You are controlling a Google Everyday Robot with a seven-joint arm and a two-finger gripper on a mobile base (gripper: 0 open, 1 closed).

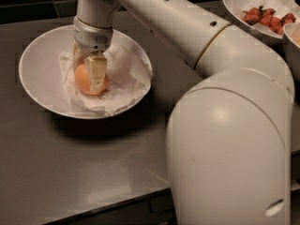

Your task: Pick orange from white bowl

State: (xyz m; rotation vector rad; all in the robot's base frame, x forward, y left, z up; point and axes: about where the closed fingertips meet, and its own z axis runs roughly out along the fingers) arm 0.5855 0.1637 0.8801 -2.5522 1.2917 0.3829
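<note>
Camera view: the white arm (187,32) reaches in from the right, across the dark grey table (70,172), and bends down into the white bowl (33,55) at the left. Its bulky rounded elbow section (229,149) fills the lower right of the picture and hides the table there.

The gripper (91,74) points down at a slight tilt inside the bowl, a little left of the bowl's middle. Its fingers (97,71) are part open around the orange (83,81). The near finger is in front of the fruit. The other is on the far left side and is mostly hidden behind the fruit and the wrist. The orange sits low in the bowl between the two fingers, and its underside is touching the crumpled white paper (126,74) that lines the bowl. The paper bunches up around the fruit and spreads toward the bowl's right rim.

The bowl stands upright on the table and casts a shadow toward the front. At the top right, well apart from it, stands a smaller bowl (236,1) holding red strawberries (269,18), and the arm partly cuts it off.
</note>
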